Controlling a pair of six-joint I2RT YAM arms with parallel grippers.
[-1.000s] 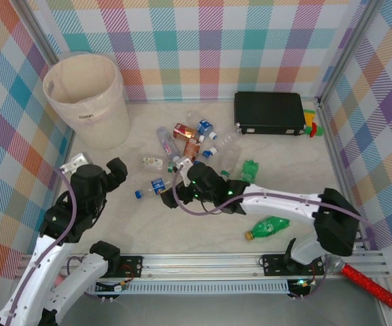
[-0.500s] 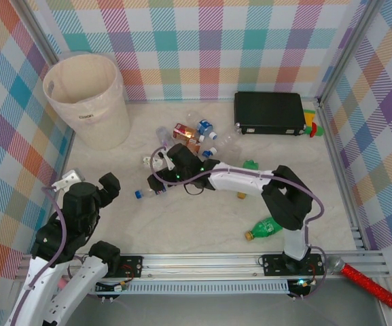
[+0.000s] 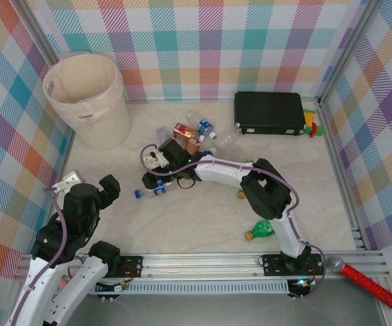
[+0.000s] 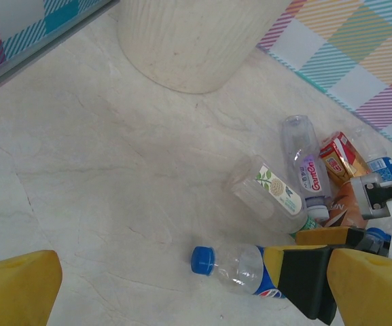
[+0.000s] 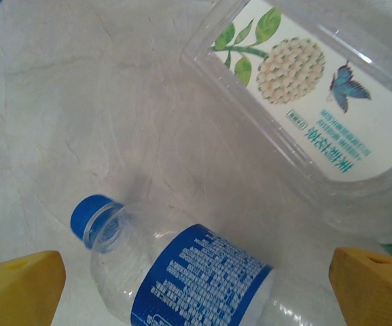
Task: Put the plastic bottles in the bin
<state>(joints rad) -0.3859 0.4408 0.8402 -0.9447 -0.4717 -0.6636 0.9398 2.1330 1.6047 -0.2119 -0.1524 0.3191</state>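
- Checked walls (image 3: 202,47) in pastel colours close round a pale marbled table (image 3: 182,231). From the top camera I see the bin (image 3: 87,98) standing upright in the far left corner. A black case (image 3: 269,113) lies against the far wall on the right.
- Most of the plastic bottles (image 3: 192,136) lie in a loose heap mid-table, well apart from the bin. A green bottle (image 3: 267,227) lies alone nearer the right arm's base.
- My right gripper (image 3: 150,182) is stretched across to the left edge of the heap, over a blue-capped bottle (image 3: 148,192) lying on its side. My left gripper (image 3: 109,185) sits at the near left, close to that bottle.
- Left wrist camera: my yellow fingertips (image 4: 15,288) stand in the two bottom corners, spread wide and holding nothing.
- The bin's ribbed base is at the top of this view. The blue-capped bottle lies on the table between the fingertips, with a clear plant-label bottle (image 4: 267,193) and a purple-label bottle (image 4: 306,166) just beyond it. The right gripper's yellow-and-black finger sits at its label end.
- Right wrist camera: the jaws are fully spread, one yellow pad (image 5: 19,278) in each bottom corner, gripping nothing.
- The blue-capped bottle lies between the pads, cap toward the upper left, and they are not closed on it. The plant-label bottle lies just beside it at the upper right.
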